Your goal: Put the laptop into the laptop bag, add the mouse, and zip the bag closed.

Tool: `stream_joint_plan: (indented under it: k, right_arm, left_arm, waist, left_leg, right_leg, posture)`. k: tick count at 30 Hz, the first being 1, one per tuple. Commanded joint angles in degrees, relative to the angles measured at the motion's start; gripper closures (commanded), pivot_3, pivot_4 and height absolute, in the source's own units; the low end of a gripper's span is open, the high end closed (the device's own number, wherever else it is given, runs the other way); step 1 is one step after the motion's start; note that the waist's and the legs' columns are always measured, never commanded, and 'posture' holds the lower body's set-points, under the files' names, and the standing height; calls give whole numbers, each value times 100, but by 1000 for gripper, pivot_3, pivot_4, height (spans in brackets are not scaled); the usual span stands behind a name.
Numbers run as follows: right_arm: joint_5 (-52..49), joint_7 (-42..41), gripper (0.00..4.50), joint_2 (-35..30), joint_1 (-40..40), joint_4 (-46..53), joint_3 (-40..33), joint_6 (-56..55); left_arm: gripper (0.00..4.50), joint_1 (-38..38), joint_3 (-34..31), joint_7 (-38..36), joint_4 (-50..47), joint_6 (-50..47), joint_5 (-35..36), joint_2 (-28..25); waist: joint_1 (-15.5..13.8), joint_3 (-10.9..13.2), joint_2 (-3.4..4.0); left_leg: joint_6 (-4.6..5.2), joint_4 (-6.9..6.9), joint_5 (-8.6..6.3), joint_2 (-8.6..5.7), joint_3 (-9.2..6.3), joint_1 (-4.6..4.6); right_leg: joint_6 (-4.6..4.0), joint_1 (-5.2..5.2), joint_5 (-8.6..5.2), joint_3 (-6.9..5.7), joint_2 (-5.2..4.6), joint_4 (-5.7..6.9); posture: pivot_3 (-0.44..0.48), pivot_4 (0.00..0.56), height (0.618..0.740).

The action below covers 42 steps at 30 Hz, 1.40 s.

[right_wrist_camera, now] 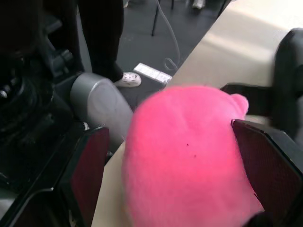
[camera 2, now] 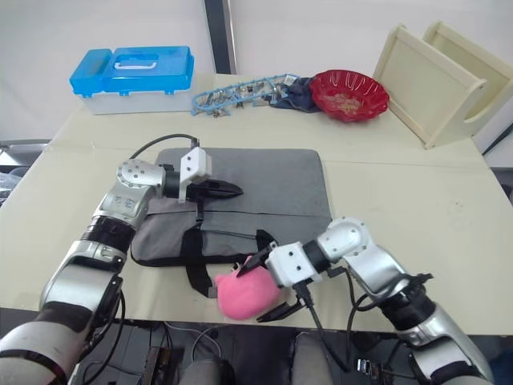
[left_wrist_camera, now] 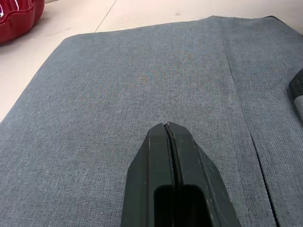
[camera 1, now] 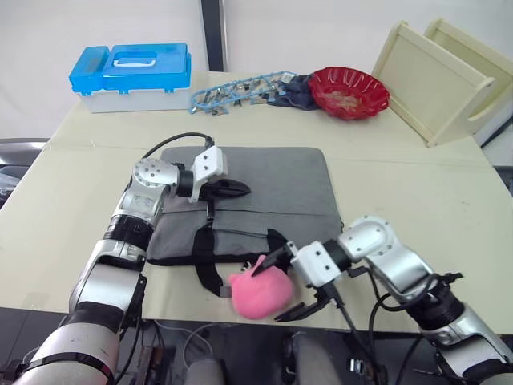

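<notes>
Lying flat in the middle of the counter (camera 1: 72, 192), the laptop bag (camera 1: 280, 180) had its strap handles trailing toward my near edge; I could not see the laptop or the mouse, so I couldn't tell whether either was already inside. My left claw (camera 1: 240, 189) rested on the bag's top panel with its fingers pressed together, holding nothing, probably pinning the fabric so the bag wouldn't slide. My right claw (camera 1: 296, 285) stood spread wide around the pink fuzzy object (camera 1: 260, 293) at the counter's near edge, just beside the handles, apparently lined up to grab it. Farther back sat a blue box (camera 1: 132, 72), a red bowl (camera 1: 349, 92) and a cream wooden tray (camera 1: 437, 76), well apart from the work
</notes>
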<state>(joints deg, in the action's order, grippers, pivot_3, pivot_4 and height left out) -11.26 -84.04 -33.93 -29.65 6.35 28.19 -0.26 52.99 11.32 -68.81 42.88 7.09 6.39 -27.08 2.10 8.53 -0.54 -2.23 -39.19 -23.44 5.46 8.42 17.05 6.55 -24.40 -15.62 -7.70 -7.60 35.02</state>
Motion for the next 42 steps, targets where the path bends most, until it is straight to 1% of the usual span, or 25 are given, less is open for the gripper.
stream_joint_plan:
  k: [1, 4, 5, 6, 7, 11, 13, 15, 17, 20, 25, 30, 33, 37, 39, 42]
  right_arm:
    - [323, 14, 0, 135, -147, -309, 112, -491]
    - [324, -73, 742, 150, -143, -567, 86, -753]
    - [347, -85, 1146, 141, -131, -615, 73, -836]
    - [345, -89, 1649, 129, -115, -627, 48, -871]
    - [226, -111, 1974, 78, -58, -513, -27, -759]
    - [-80, -158, 3527, -91, 100, -215, -194, -531]
    - [-229, -149, 4213, -203, 253, -101, -303, -486]
    - [-311, -100, 4338, -300, 393, 19, -411, -437]
    - [-501, -41, 4338, -474, 574, 343, -574, -184]
    - [-726, -34, 4338, -726, 811, 704, -774, 96]
    - [-892, 169, 4338, -1013, 1110, 983, -1178, 398]
    - [-736, 346, 4338, -1298, 1350, 823, -1602, 290]
    - [-721, 495, 4338, -1524, 1694, 791, -1933, 285]
    - [-600, 661, 4339, -1725, 2060, 712, -2271, -6]
    - [-558, 742, 4339, -1798, 2241, 640, -2450, -120]
    - [-686, 780, 4339, -2041, 2779, 508, -2975, -62]
  left_arm:
    - [4491, -533, 472, -148, 364, -71, -601, -64]
    - [4500, -598, 522, -141, 312, 17, -659, -100]
    - [4500, -618, 528, -148, 290, 28, -664, -111]
    - [4500, -635, 521, -160, 264, 21, -651, -118]
    - [4500, -662, 518, -180, 231, 46, -647, -146]
    - [4500, -783, 509, -255, 80, 149, -613, -204]
    - [4500, -1016, 603, -366, -169, 368, -611, -203]
    - [4500, -1212, 691, -421, -337, 544, -662, -215]
    - [4500, -1365, 768, -418, -402, 623, -750, -257]
    - [4500, -1455, 822, -341, -281, 764, -872, -303]
    - [4500, -1547, 912, -264, -97, 1004, -992, -401]
    - [4500, -1717, 889, -268, -193, 1051, -924, -474]
    - [4500, -1868, 862, -268, -330, 998, -877, -515]
    - [4500, -1961, 814, -291, -495, 846, -792, -518]
    - [4500, -2026, 791, -330, -670, 707, -711, -502]
    - [4500, -2204, 832, -365, -956, 607, -704, -514]
  waist:
    - [7, -2, 1]
    - [5, -11, 13]
    - [5, -13, 16]
    - [5, -14, 16]
    - [4, -15, 17]
    - [-4, -20, 23]
    - [-3, -24, 28]
    - [-23, -32, 37]
    - [-37, -34, 37]
    - [-52, -39, 37]
    - [-65, -92, 46]
    - [-49, -128, 65]
    - [-54, -151, 81]
    - [-39, -175, 92]
    - [-32, -175, 94]
    - [-54, -180, 101]
  left_leg:
    - [0, 0, 0, 0, 0, -1]
    - [0, 1, 0, 1, -1, -1]
    - [0, 1, 0, 1, -1, -2]
    - [0, 1, 0, 1, 0, -2]
    - [0, 1, 0, 0, 0, -2]
    - [0, 1, 0, 1, -1, -3]
    - [0, 1, 0, 1, -1, -2]
    - [0, 4, 0, 1, 0, -2]
    - [0, 3, 0, 1, -1, -2]
    - [0, 1, 0, 1, -1, 0]
    - [9, 1, -6, 1, -4, -1]
    - [17, 9, -11, 3, -3, -3]
    - [17, 11, -11, 4, -2, -4]
    - [29, 14, -18, 3, 0, -7]
    - [31, 18, -19, 5, -1, -29]
    - [37, 39, -36, 10, 0, -77]
  right_leg:
    - [0, 0, 0, 0, 1, 0]
    - [0, 0, 0, -1, 1, 0]
    - [0, 0, 0, -1, 1, 0]
    - [0, 0, 0, -1, 1, -1]
    - [0, 0, 0, -1, 1, -1]
    - [0, 0, 0, -1, 1, -1]
    - [0, 0, 0, -1, 1, -1]
    - [0, 0, 0, 0, 1, -3]
    - [0, 1, 0, 0, 0, -4]
    - [0, 4, 0, 0, -1, -3]
    - [-1, 20, 0, -1, -2, -10]
    - [-1, 23, 0, -3, 0, -22]
    - [-1, 23, 0, -2, 2, -23]
    - [-1, 28, 0, -1, 2, -33]
    - [-2, 46, -1, 0, 5, -33]
    - [-5, 92, -6, -1, 7, -75]
  posture:
    - [0, 150, 740]
    - [0, 150, 740]
    - [0, 150, 740]
    - [0, 150, 740]
    - [0, 150, 740]
    - [0, 150, 740]
    - [0, 150, 740]
    - [0, 150, 740]
    - [0, 150, 740]
    - [0, 150, 740]
    - [0, 150, 740]
    - [0, 150, 740]
    - [0, 150, 740]
    - [0, 150, 740]
    - [0, 150, 740]
    - [0, 150, 740]
